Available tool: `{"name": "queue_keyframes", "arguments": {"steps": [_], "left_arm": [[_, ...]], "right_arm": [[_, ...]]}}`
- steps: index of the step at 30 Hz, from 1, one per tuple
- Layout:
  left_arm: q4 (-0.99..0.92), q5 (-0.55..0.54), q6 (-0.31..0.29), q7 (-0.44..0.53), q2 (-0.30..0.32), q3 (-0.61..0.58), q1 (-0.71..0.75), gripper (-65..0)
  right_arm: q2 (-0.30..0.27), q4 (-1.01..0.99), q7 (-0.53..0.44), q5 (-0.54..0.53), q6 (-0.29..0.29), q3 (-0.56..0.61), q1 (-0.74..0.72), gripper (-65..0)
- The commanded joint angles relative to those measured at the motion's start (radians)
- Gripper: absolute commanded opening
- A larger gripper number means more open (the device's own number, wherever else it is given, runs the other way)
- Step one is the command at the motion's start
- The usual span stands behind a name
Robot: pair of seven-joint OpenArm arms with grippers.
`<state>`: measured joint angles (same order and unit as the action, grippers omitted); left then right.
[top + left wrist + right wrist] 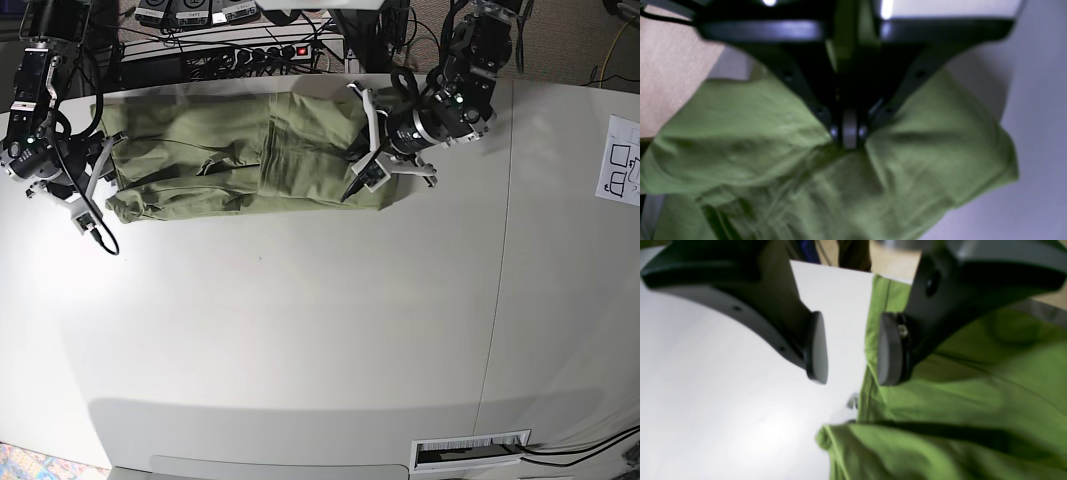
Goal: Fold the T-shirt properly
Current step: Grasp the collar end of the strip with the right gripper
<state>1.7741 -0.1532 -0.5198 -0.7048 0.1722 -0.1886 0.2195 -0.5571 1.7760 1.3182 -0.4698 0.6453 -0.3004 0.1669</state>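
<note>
1. Base view: soft olive-green cotton T-shirt lying as a long band along the white table's far edge.
2. Left gripper pinching its cloth; right gripper spread, empty.
3. Partly folded; crosswise folds seemingly remaining.

Olive T-shirt rumpled, stretched along table's far edge.

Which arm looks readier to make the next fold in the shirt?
Probably the left. Its gripper is shut on the T-shirt, ready to carry that end over. The right gripper hangs open at the shirt's other edge, holding nothing, so it must grab first.
</note>
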Motion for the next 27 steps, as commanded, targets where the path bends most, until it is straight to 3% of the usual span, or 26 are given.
{"name": "queue_keyframes", "arguments": {"steps": [1,12,27], "left_arm": [[0.008,0.027,0.008,-0.027,0.01,0.002,-0.003,-65.0],[0.008,0.026,0.008,-0.027,0.011,0.002,-0.003,-65.0],[0.008,-0.008,0.007,-0.019,0.011,0.002,-0.003,-65.0]], "right_arm": [[-0.023,-0.004,-0.023,-0.001,-0.002,-0.009,-0.009,-39.0],[-0.022,-0.125,-0.125,-0.005,-0.002,-0.009,-0.009,-39.0],[-0.021,-0.332,-0.192,-0.141,0.001,-0.009,-0.009,-39.0]]}}
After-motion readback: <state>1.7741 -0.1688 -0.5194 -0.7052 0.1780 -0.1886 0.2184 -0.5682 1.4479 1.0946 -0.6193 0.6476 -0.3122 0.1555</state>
